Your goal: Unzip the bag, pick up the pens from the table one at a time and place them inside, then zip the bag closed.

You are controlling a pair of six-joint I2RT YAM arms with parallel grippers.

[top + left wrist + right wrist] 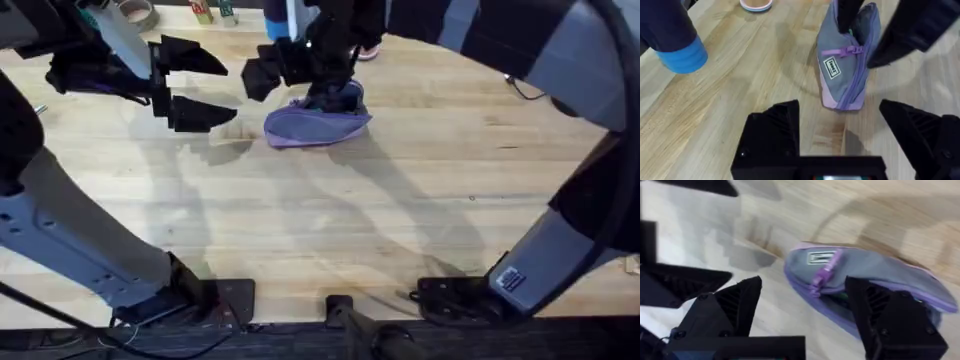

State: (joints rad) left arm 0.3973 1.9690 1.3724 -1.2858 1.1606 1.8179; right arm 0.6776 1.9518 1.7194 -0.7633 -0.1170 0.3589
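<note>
1. The right gripper (802, 312) is hovering directly over the soft lilac-and-grey fabric pouch (316, 124), its black fingers spread wide and grasping nothing.
2. The left gripper (200, 88) is waiting just beside the pouch, likewise released.
3. The pouch is lying on the light wooden plank table (400, 220), its purple zipper pull (821, 274) showing.

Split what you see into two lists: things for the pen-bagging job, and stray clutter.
For the job:
- bag, zipper partly open
- green glimpse inside it, possibly a pen
- table
- left gripper, open beside the bag
- right gripper, open over the bag

Lying about, along the far edge:
- tape roll
- small bottles
- pink-rimmed dish
</note>
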